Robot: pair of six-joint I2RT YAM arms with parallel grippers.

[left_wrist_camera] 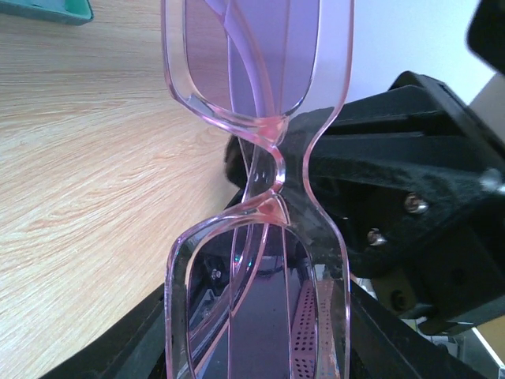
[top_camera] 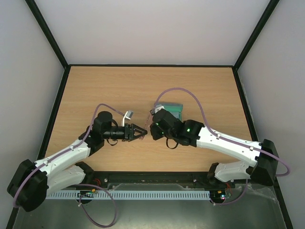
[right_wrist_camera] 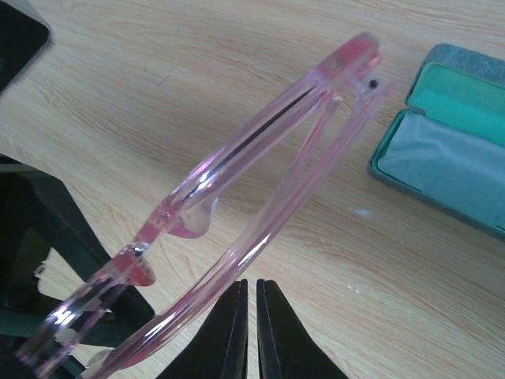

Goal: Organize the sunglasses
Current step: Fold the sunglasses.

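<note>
The sunglasses point(left_wrist_camera: 268, 178) have a thin pink translucent frame and pinkish lenses. My left gripper point(left_wrist_camera: 260, 347) is shut on them at one lens and holds them above the table; in the top view it point(top_camera: 137, 132) is at the table's middle. The sunglasses also show in the right wrist view point(right_wrist_camera: 260, 158), with both arms folded in against the frame. My right gripper point(right_wrist_camera: 252, 288) is shut, its tips right against one arm, nothing between them. In the top view my right gripper point(top_camera: 153, 130) faces the left one, almost touching.
The grey-blue case point(top_camera: 172, 110) lies open just behind my right wrist, with a green lining and a pale blue surface in its lower half point(right_wrist_camera: 442, 162). Its corner shows in the left wrist view point(left_wrist_camera: 47, 9). Black-framed walls surround the wooden table point(top_camera: 95, 90).
</note>
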